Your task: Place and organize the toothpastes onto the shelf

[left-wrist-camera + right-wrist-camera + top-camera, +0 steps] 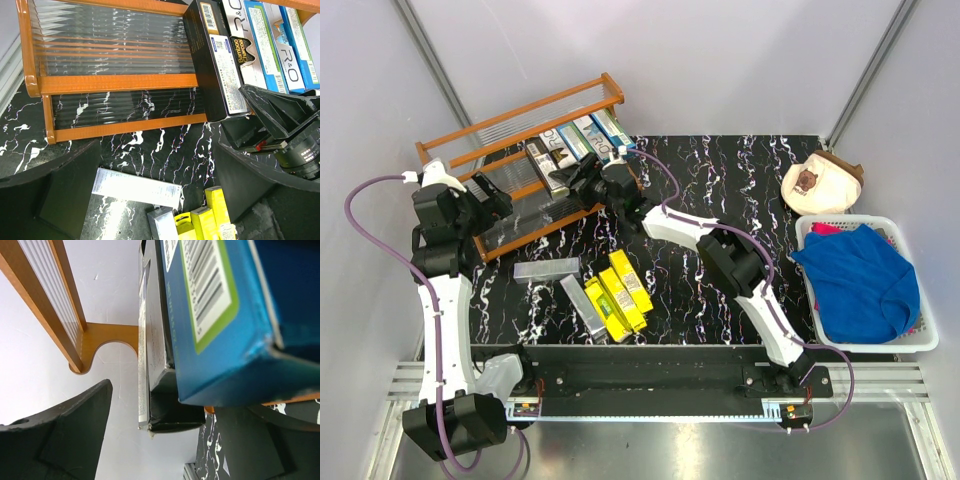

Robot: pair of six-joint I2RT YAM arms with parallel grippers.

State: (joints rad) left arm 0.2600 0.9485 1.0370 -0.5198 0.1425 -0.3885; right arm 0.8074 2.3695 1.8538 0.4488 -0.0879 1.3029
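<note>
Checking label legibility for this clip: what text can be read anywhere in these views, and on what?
"R&O": black-and-white rectangular toothpaste carton on the orange-brown wooden shelf.
"Bamboo Charcoal": same carton, in yellow letters.
"R&O": blue-teal rectangular carton on that shelf.
Fine print elsewhere on the cartons: too small or blurred to read.

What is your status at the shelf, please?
Left hand open, empty. Right hand open around black toothpaste on shelf. Five toothpastes on table. Nothing in the way.

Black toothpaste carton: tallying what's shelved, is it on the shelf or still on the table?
On the shelf. The black carton lies flat on the shelf's ribbed tier, alongside other cartons.
</note>
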